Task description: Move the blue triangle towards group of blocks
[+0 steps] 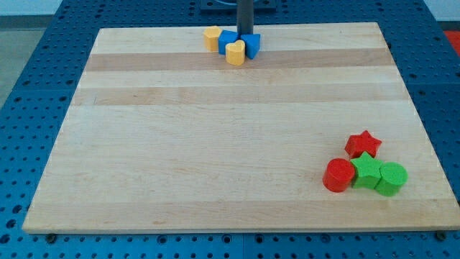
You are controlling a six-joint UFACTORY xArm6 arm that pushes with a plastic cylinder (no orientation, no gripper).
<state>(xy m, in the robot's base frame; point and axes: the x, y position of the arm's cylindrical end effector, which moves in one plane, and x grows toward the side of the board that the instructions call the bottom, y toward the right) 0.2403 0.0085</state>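
Note:
The blue triangle (251, 45) lies near the board's top edge, at the right end of a small cluster. Touching it on the left are a yellow heart (235, 53) and a blue cube (227, 39), with a yellow hexagon (211, 37) beyond the cube. My tip (244, 34) comes down just behind the blue triangle and the blue cube, at their top side, and looks to be touching them. A second group sits at the view's bottom right: a red star (363, 143), a red cylinder (338, 175), a green star (367, 171) and a green cylinder (392, 178).
The wooden board (215, 144) rests on a blue perforated table (29, 86). The board's top edge runs right behind the cluster at the top.

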